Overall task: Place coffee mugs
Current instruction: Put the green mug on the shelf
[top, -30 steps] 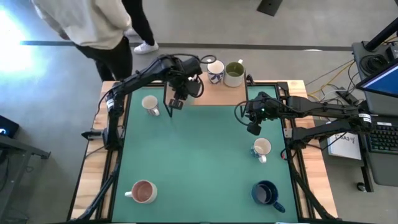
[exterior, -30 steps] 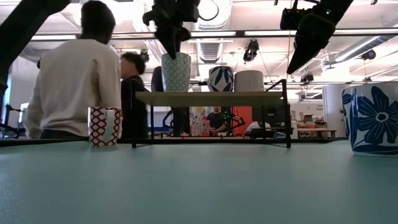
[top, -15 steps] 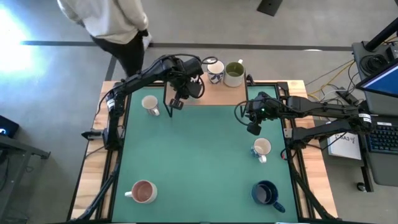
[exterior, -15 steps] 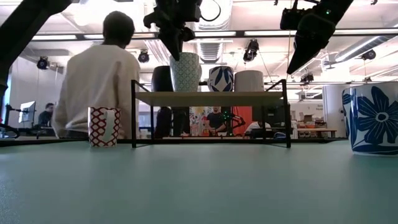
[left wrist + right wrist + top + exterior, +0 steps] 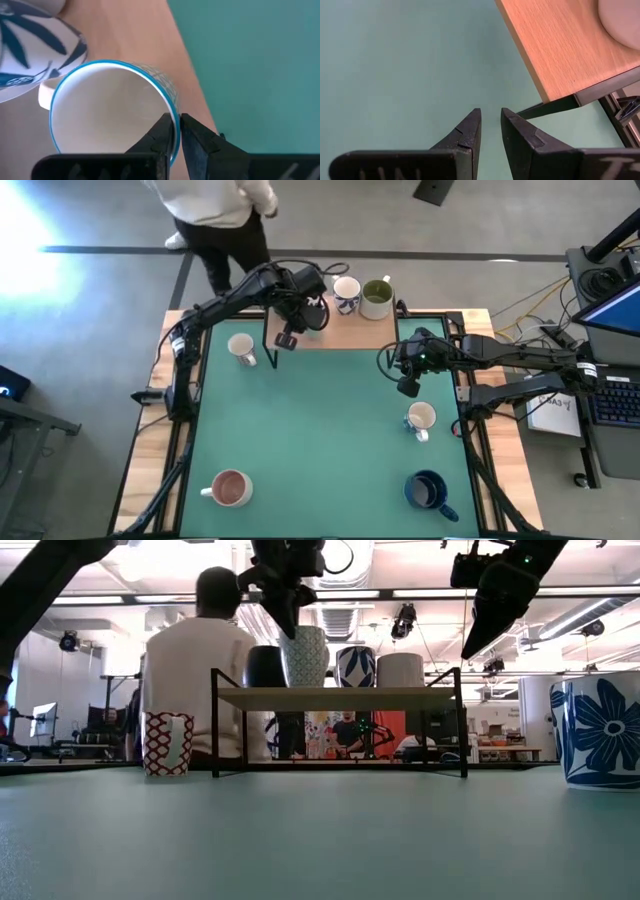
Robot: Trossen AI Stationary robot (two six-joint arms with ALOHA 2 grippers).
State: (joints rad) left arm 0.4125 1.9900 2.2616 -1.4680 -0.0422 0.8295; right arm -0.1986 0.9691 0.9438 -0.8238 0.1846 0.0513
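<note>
Left wrist view has the left tool [image 5: 173, 131] pinched tight on the rim of the blue-rimmed mug [image 5: 107, 112], one finger inside the wall, one outside. The mug sits over the wooden shelf [image 5: 150, 45], just beside the leaf-patterned mug [image 5: 30, 45]. From the low view its base looks to be on the board, though I can't swear it's fully seated. So settle it flat, release slowly, and lift straight up so the inner finger clears the rim without nudging the neighbour.

Right tool [image 5: 408, 385] waits above the bench [image 5: 320, 440], fingers a sliver apart, holding nothing.

Count time:
- **On the bench:** four, namely the dark blue mug [image 5: 427, 490], pink-brown mug [image 5: 230, 488], white mug [image 5: 421, 417] and cream mug [image 5: 241, 348].
- **On the shelf:** four, counting the gripped one, with a dark mug [image 5: 264, 666] and a pale mug [image 5: 400, 670] at the ends.
- **Tools:** two.
</note>
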